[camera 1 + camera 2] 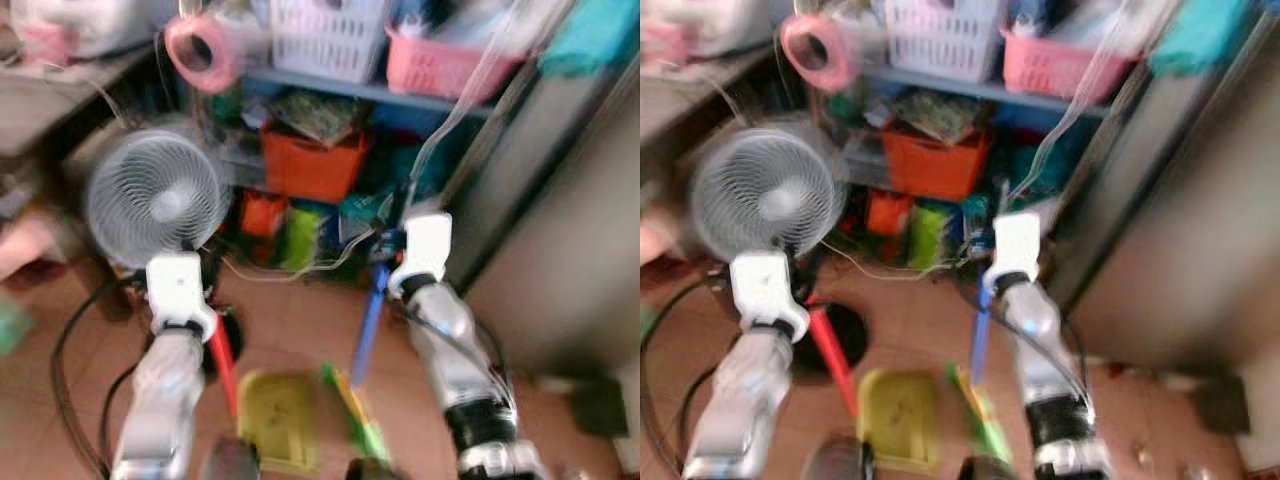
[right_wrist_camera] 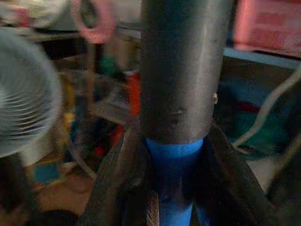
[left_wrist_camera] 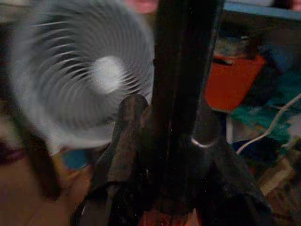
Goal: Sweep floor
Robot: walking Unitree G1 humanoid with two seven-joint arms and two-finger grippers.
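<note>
Two grippers clamp handles: the left gripper (image 3: 162, 155) holds the red-handled yellow dustpan (image 1: 277, 415) on the floor, the right gripper (image 2: 174, 183) the blue-handled broom (image 1: 366, 322) beside it, below a shelved pink basket (image 1: 440, 62) with blurred contents.

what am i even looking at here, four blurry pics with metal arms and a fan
A humanoid robot's own cameras. The two wide pictures come from its head, looking down at its silver arms. The left gripper holds the red handle of a yellow dustpan on the tiled floor. The right gripper holds a blue-handled broom with green bristles. Ahead stand a white fan and cluttered shelves. The two dark close-ups come from wrist cameras, looking along each gripper's jaws, shut around the handles.
</note>
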